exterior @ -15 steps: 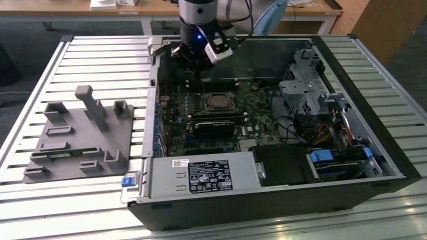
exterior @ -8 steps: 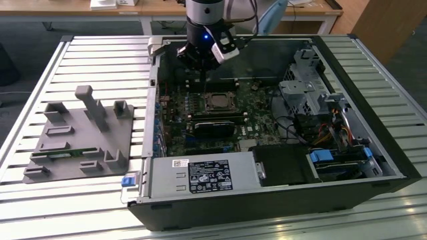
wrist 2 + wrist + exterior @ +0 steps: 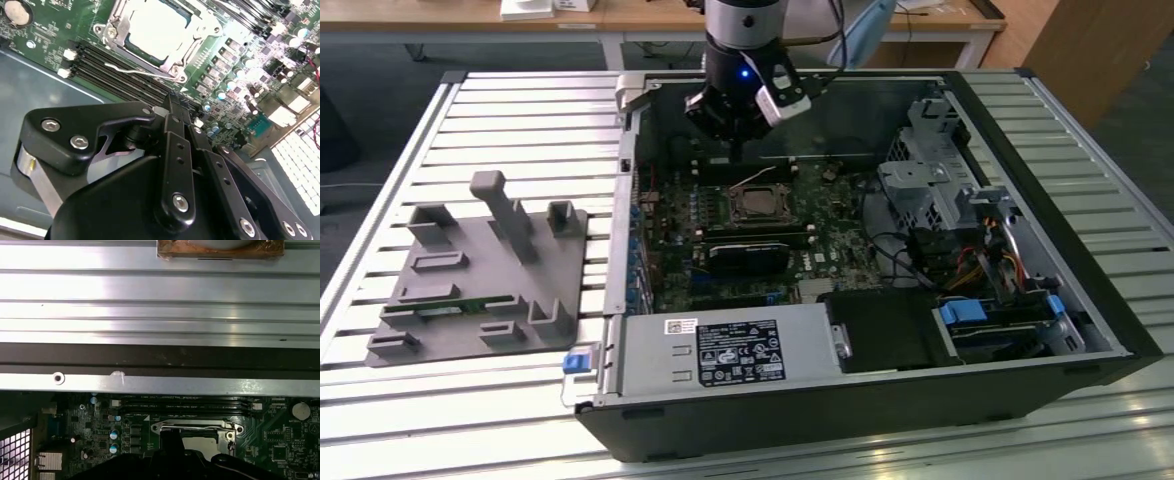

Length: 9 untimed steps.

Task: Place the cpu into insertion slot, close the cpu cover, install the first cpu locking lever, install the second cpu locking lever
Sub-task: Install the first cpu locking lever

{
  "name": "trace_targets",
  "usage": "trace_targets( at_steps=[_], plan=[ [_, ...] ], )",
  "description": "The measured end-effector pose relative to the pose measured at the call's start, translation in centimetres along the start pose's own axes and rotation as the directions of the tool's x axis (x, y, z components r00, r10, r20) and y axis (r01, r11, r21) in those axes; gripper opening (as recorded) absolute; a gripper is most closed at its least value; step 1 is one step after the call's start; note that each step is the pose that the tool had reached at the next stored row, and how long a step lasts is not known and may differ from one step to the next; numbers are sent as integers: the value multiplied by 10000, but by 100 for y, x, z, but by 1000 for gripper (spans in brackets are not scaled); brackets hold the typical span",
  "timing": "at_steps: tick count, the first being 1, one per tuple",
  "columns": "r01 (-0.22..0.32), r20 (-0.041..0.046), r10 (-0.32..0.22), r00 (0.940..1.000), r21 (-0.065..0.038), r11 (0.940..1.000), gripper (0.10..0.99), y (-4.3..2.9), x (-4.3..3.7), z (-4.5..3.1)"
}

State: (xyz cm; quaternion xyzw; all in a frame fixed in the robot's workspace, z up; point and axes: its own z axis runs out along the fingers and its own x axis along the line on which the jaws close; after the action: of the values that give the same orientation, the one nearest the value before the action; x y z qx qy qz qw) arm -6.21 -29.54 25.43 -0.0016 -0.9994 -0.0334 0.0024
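Exterior view: cpu (image 3: 758, 204) flat, face-up.

Bright, even light — glare whitens cpu (image 3: 150, 27), table slats (image 3: 150, 290).

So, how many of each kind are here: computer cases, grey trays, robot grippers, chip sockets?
Open black metal computer case: 1
Flat grey plastic tray with upright posts: 1
Black robot gripper: 1
Square silver-rimmed insertion slot: 1
Total: 4
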Motion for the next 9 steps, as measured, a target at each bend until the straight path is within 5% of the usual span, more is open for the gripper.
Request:
trace_targets(
  at_steps=[7,8,9],
  plan=[
    [-1,0,1,10000,-1,10000,106,-7,-21,6],
    [0,1,0,10000,-39,10000,106,-12,-22,8],
    [0,0,0,10000,-211,9998,106,-18,-23,9]
  ],
)
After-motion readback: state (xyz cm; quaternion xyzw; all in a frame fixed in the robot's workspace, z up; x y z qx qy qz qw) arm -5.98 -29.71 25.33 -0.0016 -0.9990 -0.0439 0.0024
